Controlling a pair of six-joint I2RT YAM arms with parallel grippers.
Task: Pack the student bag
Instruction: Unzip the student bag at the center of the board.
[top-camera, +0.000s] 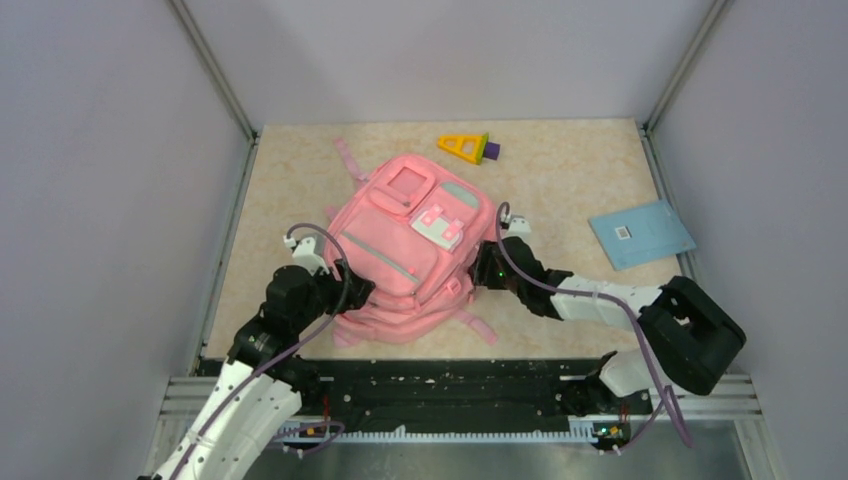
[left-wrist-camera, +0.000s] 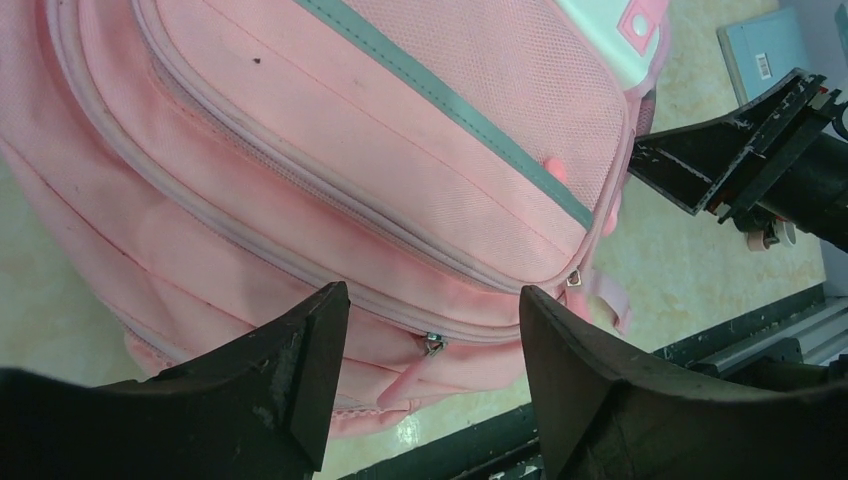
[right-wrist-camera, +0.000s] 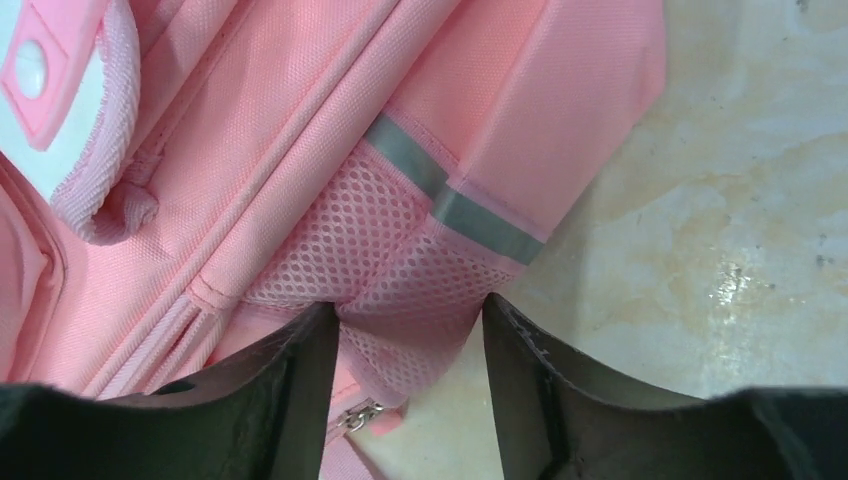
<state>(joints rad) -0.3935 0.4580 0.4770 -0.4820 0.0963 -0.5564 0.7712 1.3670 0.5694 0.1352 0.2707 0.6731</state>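
The student bag (top-camera: 410, 255) lies face up mid-desk (top-camera: 560, 180), its long axis running from 1 to 7 o'clock. The left claw (left-wrist-camera: 432, 293), released, hovers at the 7 o'clock end over a zip pull (left-wrist-camera: 433, 345). The right claw (right-wrist-camera: 407, 305) straddles the mesh pocket (right-wrist-camera: 380, 250) at 4 o'clock; whether it pinches is unclear. The right is nearer. The bag's interior is hidden.

Left tool (left-wrist-camera: 432, 295) jaws apart, right tool (right-wrist-camera: 410, 310) jaws spread, both angled inward

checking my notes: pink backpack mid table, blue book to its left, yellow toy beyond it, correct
No: the blue book lies to the right of the pink backpack, as the top view shows. The yellow toy does lie beyond it.
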